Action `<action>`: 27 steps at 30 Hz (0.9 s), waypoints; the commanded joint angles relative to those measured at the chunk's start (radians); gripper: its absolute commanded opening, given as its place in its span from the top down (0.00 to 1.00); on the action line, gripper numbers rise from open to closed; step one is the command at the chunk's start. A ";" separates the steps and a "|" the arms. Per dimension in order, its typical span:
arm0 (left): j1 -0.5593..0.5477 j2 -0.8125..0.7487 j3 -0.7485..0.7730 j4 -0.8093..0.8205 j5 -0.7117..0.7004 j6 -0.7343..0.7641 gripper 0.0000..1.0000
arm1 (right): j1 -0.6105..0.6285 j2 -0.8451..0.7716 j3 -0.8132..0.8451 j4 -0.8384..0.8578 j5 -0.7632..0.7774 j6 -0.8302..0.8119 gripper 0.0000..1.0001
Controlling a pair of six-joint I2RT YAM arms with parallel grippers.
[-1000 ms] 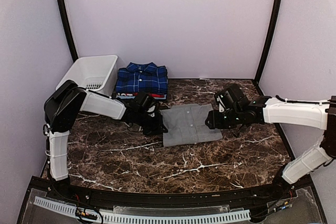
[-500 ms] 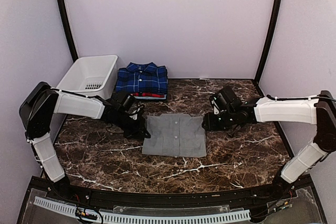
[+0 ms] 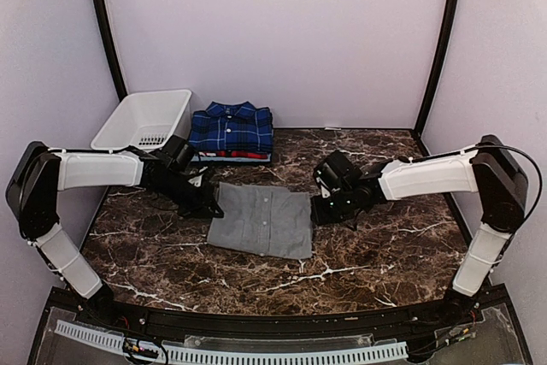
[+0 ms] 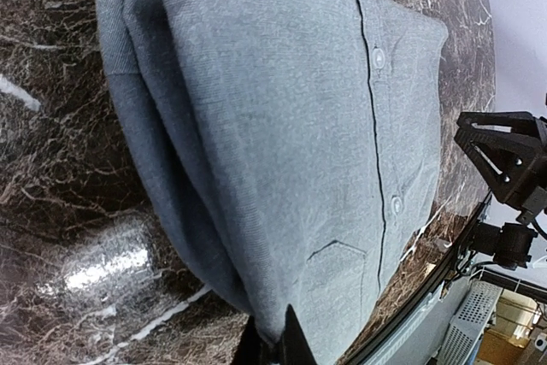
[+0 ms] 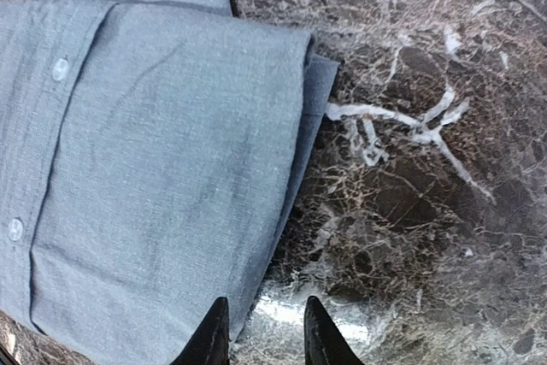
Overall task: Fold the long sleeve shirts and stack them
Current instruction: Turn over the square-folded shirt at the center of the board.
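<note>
Folding looks finished: the grey shirt (image 3: 261, 220) lies on the table (image 3: 171, 254) with its left edge held up, between both arms and near the plaid shirt (image 3: 231, 128) behind it. The left gripper (image 3: 208, 206) is clamped on its left edge — likely so the bundle can be dragged or lifted without coming undone. The right gripper (image 3: 318, 211) sits at the opposite edge, fingers parted, holding nothing — probably to pinch that side.

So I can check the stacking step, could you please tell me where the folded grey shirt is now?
In the top view, the grey shirt lies centre-left on the table, in front of the blue plaid shirt.
</note>
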 commanded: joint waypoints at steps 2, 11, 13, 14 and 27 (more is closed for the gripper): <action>0.009 -0.056 0.032 -0.077 0.027 0.064 1.00 | 0.025 0.081 0.041 0.029 -0.019 0.008 0.75; 0.010 -0.071 0.114 -0.140 0.056 0.102 1.00 | 0.063 0.172 0.061 0.033 -0.006 0.025 0.76; 0.010 -0.080 0.137 -0.150 0.060 0.106 1.00 | 0.073 0.185 0.067 0.034 -0.005 0.032 0.75; 0.010 -0.086 0.150 -0.154 0.064 0.107 1.00 | 0.077 0.192 0.074 0.037 -0.014 0.036 0.76; 0.010 -0.048 0.331 -0.196 0.101 0.169 1.00 | 0.154 0.414 0.312 0.173 -0.148 0.103 0.75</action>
